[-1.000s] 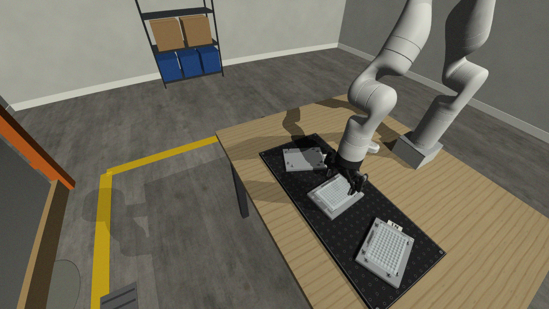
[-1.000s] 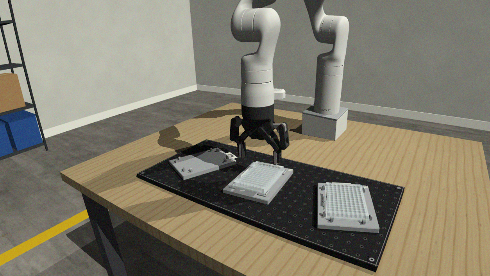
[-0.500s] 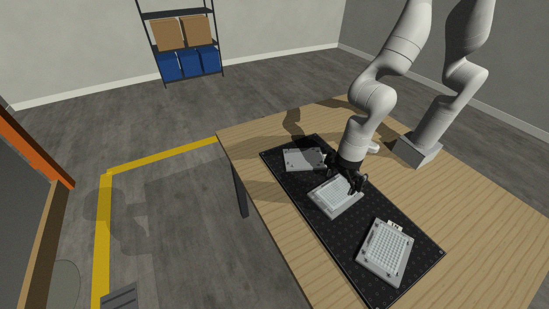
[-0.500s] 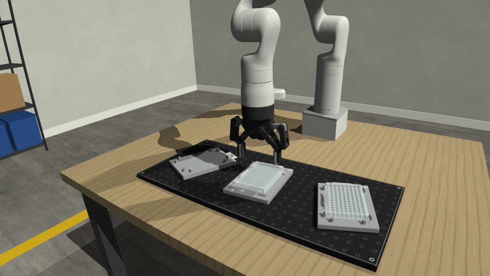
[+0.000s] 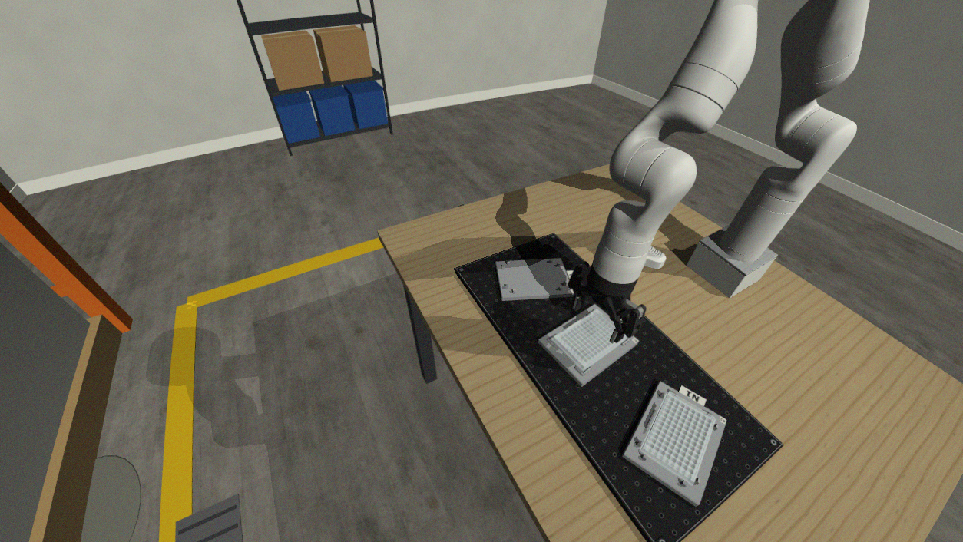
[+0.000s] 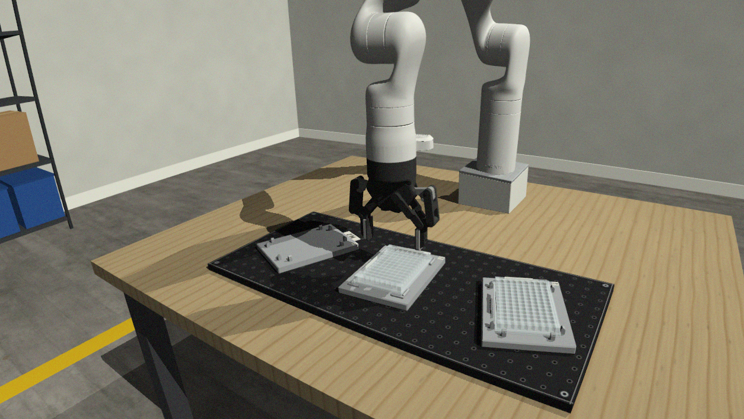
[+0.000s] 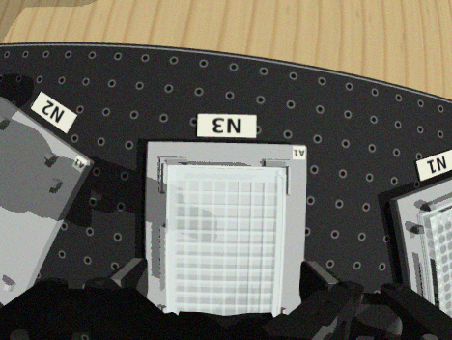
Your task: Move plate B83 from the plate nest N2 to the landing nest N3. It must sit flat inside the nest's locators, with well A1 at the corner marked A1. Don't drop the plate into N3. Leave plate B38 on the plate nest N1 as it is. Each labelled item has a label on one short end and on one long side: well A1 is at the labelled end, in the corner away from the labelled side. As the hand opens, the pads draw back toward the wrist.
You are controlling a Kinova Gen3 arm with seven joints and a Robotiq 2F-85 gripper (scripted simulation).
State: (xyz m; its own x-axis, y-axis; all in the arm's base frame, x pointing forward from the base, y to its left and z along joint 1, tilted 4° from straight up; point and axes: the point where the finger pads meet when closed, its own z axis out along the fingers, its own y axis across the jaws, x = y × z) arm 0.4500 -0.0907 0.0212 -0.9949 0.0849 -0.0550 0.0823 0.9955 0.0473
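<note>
Plate B83 (image 6: 389, 267), a clear well plate, lies flat on the landing nest N3 in the middle of the black breadboard; it also shows in the top view (image 5: 590, 334) and in the wrist view (image 7: 221, 239) inside the nest's locators. My gripper (image 6: 393, 234) (image 5: 610, 316) is open and empty, a little above the plate's far end, with the fingers clear of it. Nest N2 (image 6: 308, 247) stands bare to the left (image 7: 35, 194). Plate B38 (image 6: 522, 304) sits on nest N1 at the right.
The black breadboard (image 6: 416, 291) carries all three nests on the wooden table. The arm's grey base block (image 6: 492, 186) stands behind it. A shelf rack with boxes (image 5: 316, 74) stands by the far wall.
</note>
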